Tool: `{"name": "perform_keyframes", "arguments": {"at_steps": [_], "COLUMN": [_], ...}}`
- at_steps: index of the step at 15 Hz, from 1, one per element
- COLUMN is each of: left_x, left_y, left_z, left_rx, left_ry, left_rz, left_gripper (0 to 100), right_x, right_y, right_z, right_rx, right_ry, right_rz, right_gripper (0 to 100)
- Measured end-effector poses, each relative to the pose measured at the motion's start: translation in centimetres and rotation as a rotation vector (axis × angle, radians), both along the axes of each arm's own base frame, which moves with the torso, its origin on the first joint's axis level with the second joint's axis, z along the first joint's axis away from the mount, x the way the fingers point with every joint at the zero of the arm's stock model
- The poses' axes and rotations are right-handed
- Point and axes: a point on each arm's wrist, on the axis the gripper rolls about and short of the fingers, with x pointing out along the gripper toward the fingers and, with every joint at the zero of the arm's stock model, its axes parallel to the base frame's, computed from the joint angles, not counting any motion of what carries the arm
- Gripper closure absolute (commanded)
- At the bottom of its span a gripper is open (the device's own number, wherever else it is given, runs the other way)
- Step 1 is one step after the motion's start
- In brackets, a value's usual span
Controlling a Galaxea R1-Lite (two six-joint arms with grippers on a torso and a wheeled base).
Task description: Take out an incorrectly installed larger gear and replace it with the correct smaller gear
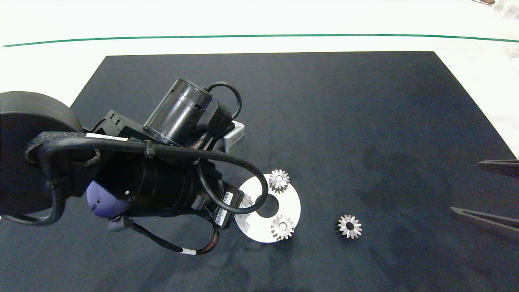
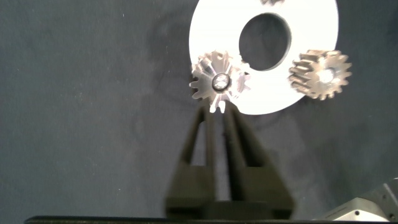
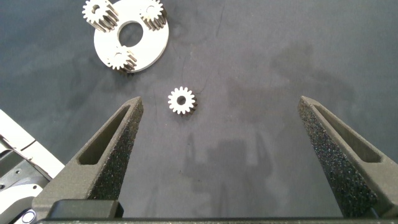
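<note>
Four gears in play: three sit on the white ring plate [image 1: 292, 211], one lies loose on the black tabletop [image 1: 365, 121].
Larger gear: the widest one [image 2: 216, 81] is mounted at the plate's edge nearest the left arm, mostly hidden under that arm in the head view.
Left end effector: [image 2: 217, 111] fingers drawn narrow, tips right at the larger gear's teeth; whether they actually pinch it or only touch it is hard to judge from the wrist view.
Smaller gear: the loose one [image 1: 349, 226] waits flat on the tabletop, just beside the plate, between it and the right arm.
Right end effector: [image 3: 221, 109] parked at the right edge, fingers spread wide, holding nothing.
Risk, slip: a grip on the tooth tips alone could let the larger gear pop free and roll.
Risk, plate: a tilted pull could jam the gear on its mount and drag or lift the whole plate.
Risk, neighbours: a shifted plate may jostle the two other mounted gears [image 1: 279, 180] [image 1: 282, 227].
</note>
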Motion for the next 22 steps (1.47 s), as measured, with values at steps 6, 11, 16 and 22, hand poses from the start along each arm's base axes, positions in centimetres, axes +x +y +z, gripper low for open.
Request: {"name": "perform_keyframes", "arguments": {"at_steps": [6, 11, 16, 22], "left_x": [0.2, 0.6, 0.9, 1.3], "left_y": [-0.3, -0.5, -0.4, -0.7], "left_z": [0.1, -0.4, -1.1, -2.0], "left_rx": [-0.049, -0.089, -0.085, -0.124], "left_ry": [-0.048, -0.084, -0.068, -0.075], "left_rz": [0.000, 0.004, 0.022, 0.047], "left_gripper": [0, 0, 0, 0], "right_x": [-0.1, -0.1, -0.1, -0.1], "right_y": [0.1, 0.1, 0.1, 0.1], "right_z": [0.0, 0.0, -0.1, -0.2], "right_rx": [0.000, -0.001, -0.002, -0.006], "right_ry": [0.000, -0.001, 0.000, 0.003], "right_rz": [0.011, 0.013, 0.013, 0.016], "right_gripper": [0, 0, 0, 0]}}
